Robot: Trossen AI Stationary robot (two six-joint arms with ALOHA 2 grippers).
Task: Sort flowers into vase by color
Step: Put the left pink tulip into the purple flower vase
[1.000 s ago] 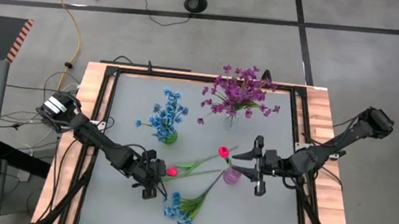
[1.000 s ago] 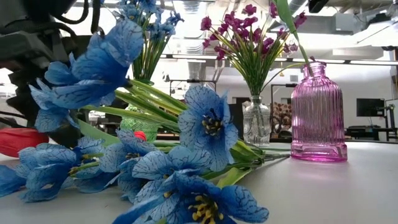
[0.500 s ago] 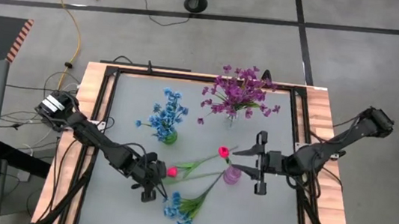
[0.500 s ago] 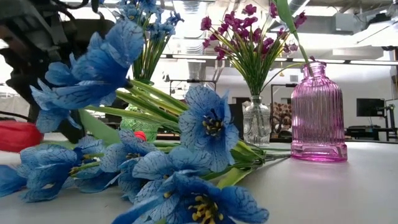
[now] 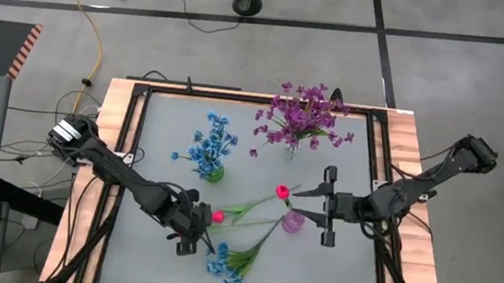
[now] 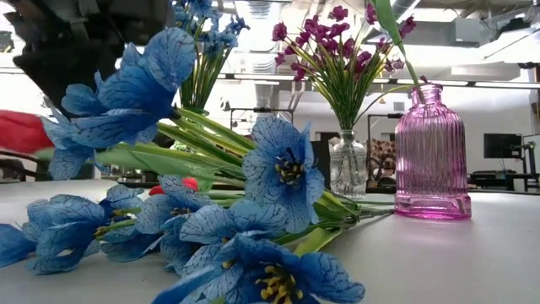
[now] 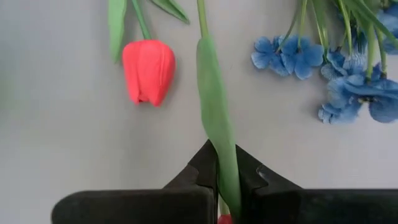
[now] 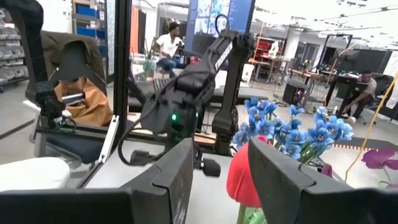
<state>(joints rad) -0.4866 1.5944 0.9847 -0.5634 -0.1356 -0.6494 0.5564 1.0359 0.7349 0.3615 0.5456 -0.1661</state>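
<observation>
One second on, the left gripper (image 7: 219,177) has clamped its jaws on a pink-red tulip's thin green stem (image 7: 214,106); right gripper (image 8: 221,180) jaws part open.

Grey table (image 5: 166,141), wood-edged: green vase (image 5: 214,172) with blue flowers, clear vase (image 5: 292,146) with purple flowers, pink bottle vase (image 5: 292,222), loose blue sprigs (image 5: 230,265), loose pink-red tulip (image 7: 148,71)
</observation>
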